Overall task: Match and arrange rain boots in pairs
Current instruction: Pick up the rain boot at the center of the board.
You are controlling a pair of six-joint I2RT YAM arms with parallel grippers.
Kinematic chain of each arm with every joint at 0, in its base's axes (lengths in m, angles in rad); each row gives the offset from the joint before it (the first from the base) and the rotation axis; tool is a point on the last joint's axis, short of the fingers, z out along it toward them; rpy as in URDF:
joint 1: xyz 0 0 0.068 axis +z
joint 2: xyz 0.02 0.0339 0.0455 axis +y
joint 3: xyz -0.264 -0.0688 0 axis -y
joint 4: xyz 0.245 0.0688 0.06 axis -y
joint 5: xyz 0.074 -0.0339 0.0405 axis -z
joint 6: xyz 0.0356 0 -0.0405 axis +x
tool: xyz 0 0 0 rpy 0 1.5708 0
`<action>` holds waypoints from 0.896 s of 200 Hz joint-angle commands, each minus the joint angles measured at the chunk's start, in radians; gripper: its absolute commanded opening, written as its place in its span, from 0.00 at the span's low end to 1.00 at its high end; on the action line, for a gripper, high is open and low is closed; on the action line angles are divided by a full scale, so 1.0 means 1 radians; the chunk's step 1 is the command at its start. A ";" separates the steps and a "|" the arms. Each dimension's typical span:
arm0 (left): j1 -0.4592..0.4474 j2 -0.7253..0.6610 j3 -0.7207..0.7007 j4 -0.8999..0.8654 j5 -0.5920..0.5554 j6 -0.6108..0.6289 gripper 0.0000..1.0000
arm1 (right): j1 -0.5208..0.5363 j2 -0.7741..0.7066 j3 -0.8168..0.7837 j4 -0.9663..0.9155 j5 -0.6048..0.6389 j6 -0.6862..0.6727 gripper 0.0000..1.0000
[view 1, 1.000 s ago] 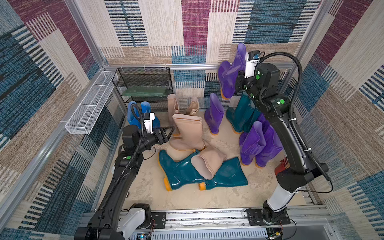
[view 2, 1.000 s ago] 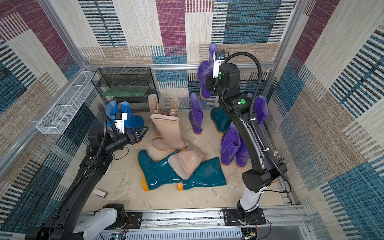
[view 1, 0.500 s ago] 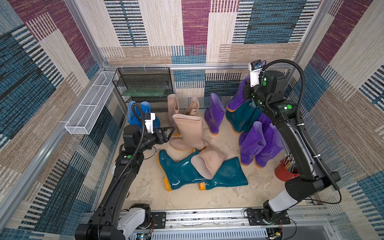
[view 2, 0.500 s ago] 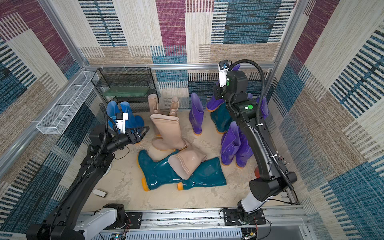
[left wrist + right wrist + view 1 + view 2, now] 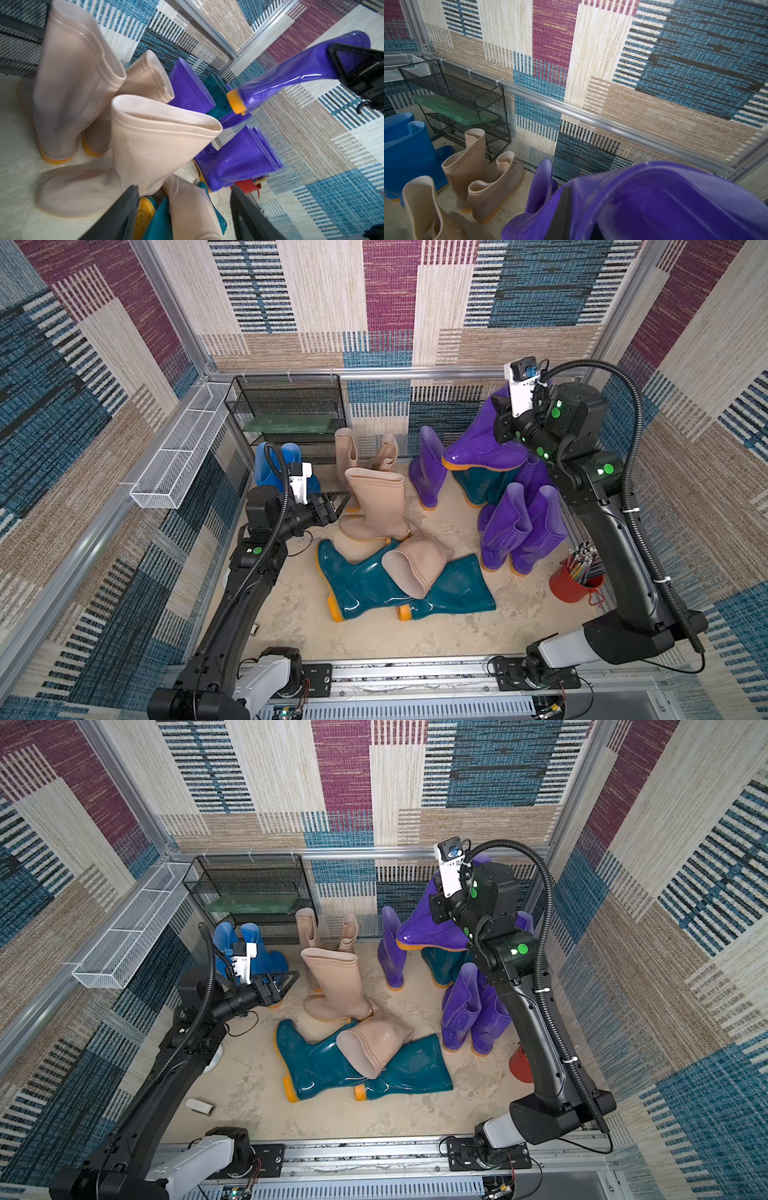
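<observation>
The right end effector (image 5: pixel 503 425) pinches the pliant cuff of a glossy purple rain boot (image 5: pixel 482 452), holding it aloft over the worktop's far right corner, probably bound for the standing purple boots (image 5: pixel 519 531), while the left end effector (image 5: pixel 338 504), spread wide, faces an upright beige boot (image 5: pixel 376 506).

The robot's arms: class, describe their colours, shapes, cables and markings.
The left arm and right arm are black, jointed, with light grey base links, green dots and ribbed black cables. White camera brackets sit at the wrists. The left claw has black triangular-frame fingers.
</observation>
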 commanded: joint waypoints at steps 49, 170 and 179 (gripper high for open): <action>-0.497 0.088 0.513 -0.436 -0.297 0.457 0.83 | 0.146 -0.052 0.082 0.026 0.026 0.151 0.00; -0.779 0.359 0.539 0.021 -0.931 0.755 0.87 | 0.420 -0.148 -0.043 0.015 0.049 0.242 0.00; -0.778 0.348 0.518 0.052 -0.916 0.759 0.78 | 0.420 -0.156 -0.052 0.012 0.043 0.243 0.00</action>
